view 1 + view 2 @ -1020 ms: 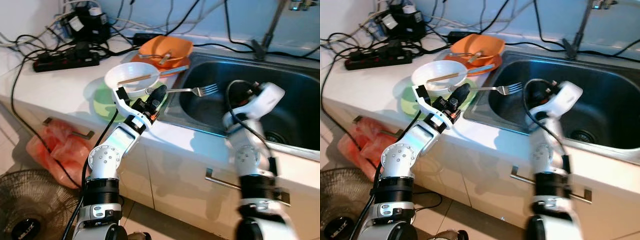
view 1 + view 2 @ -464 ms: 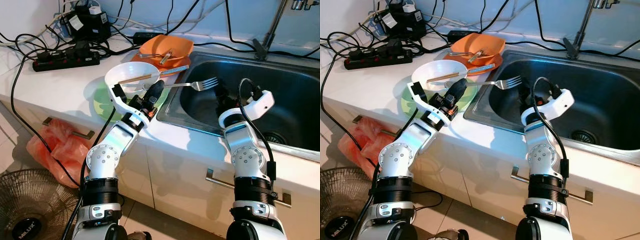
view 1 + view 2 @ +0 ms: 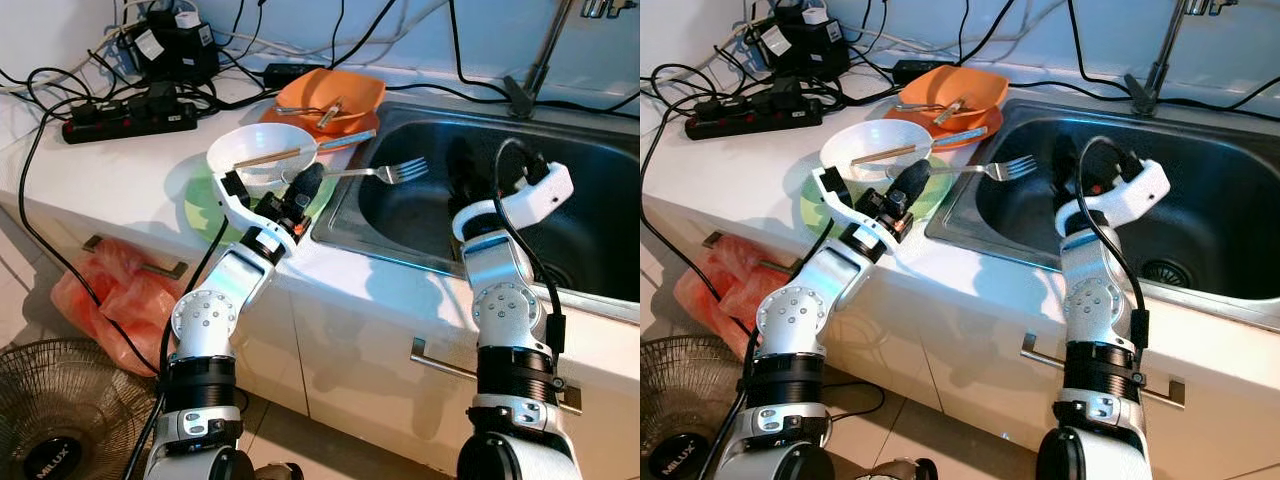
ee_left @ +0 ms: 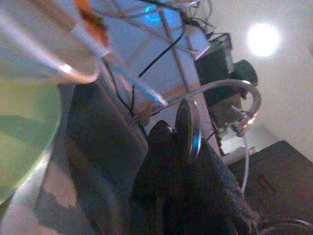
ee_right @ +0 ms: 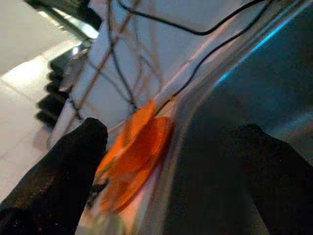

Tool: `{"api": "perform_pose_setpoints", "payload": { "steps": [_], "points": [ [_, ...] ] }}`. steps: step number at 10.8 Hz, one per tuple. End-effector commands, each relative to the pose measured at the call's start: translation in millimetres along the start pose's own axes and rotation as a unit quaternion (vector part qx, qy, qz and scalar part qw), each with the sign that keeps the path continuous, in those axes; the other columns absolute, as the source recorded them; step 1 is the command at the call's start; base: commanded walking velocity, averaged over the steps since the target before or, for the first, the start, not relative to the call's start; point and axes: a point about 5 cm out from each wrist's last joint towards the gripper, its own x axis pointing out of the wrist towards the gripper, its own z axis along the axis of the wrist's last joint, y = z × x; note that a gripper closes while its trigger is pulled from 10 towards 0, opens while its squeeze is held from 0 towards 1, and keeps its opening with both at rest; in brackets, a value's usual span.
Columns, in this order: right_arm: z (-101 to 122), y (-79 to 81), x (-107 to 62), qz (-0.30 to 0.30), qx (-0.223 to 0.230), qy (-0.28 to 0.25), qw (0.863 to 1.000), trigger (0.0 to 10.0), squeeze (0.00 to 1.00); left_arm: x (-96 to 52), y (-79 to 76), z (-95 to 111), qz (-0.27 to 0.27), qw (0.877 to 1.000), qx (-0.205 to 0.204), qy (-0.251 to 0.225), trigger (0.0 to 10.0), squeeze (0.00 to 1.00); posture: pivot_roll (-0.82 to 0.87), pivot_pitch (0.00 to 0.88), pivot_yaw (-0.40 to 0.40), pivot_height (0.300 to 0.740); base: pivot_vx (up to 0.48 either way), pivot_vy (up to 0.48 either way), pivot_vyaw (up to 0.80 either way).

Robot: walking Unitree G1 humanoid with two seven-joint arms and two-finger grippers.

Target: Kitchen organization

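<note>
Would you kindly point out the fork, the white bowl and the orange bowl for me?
fork (image 3: 400, 171), left eye view, on its tines over the sink.
white bowl (image 3: 232, 153), left eye view, on its inner wall.
orange bowl (image 3: 980, 88), right eye view, on its inside.

Fingers (image 4: 195, 186) pinch what looks like fork handle (image 4: 188, 127)

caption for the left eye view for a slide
Left hand holds a fork over the sink; right hand open inside it.
</note>
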Motion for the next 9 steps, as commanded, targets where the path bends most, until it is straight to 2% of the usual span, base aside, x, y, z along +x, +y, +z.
{"api": "perform_pose_setpoints", "payload": {
  "steps": [1, 4, 5, 6, 7, 9],
  "points": [
    [-5, 14.7, -1.3, 0.035, 0.010, 0.016, 0.999, 10.0, 1.00, 7.5, -5.5, -3, -0.009, 1.000, 0.005, 0.005, 4.4, 0.00, 0.04, 0.045, 0.090, 0.740, 0.000, 0.000, 0.00],
    [-20, 28.5, -8.2, 0.079, 0.040, 0.057, 0.994, 10.0, 1.00, 16.8, -11.0, -5, -0.025, 1.000, -0.010, 0.005, 4.4, 0.00, 0.03, 0.046, 0.091, 0.740, 0.000, 0.000, 0.00],
    [-22, 29.4, -9.2, 0.081, 0.041, 0.061, 0.994, 10.0, 0.84, 18.4, -13.2, -4, -0.029, 0.999, -0.013, 0.003, 4.2, 0.00, 0.03, 0.046, 0.090, 0.740, 0.000, 0.000, 0.00],
    [-22, 29.1, -9.9, 0.079, 0.032, 0.059, 0.995, 10.0, 0.71, 20.8, -18.7, -2, -0.039, 0.999, -0.014, -0.004, 4.2, 0.00, 0.03, 0.047, 0.091, 0.740, 0.000, 0.000, 0.00],
    [-18, 25.9, -9.1, 0.070, 0.019, 0.048, 0.996, 10.0, 0.72, 20.4, -21.1, 1, -0.044, 0.999, -0.013, -0.008, 4.2, 0.00, 0.03, 0.047, 0.091, 0.740, 0.000, 0.000, 0.00],
    [-17, 22.9, -7.3, 0.065, 0.022, 0.052, 0.996, 10.0, 0.71, 19.1, -19.2, 3, -0.043, 0.999, -0.014, -0.010, 4.2, 0.00, 0.03, 0.046, 0.090, 0.740, 0.000, 0.000, 0.00]
  ]
}}
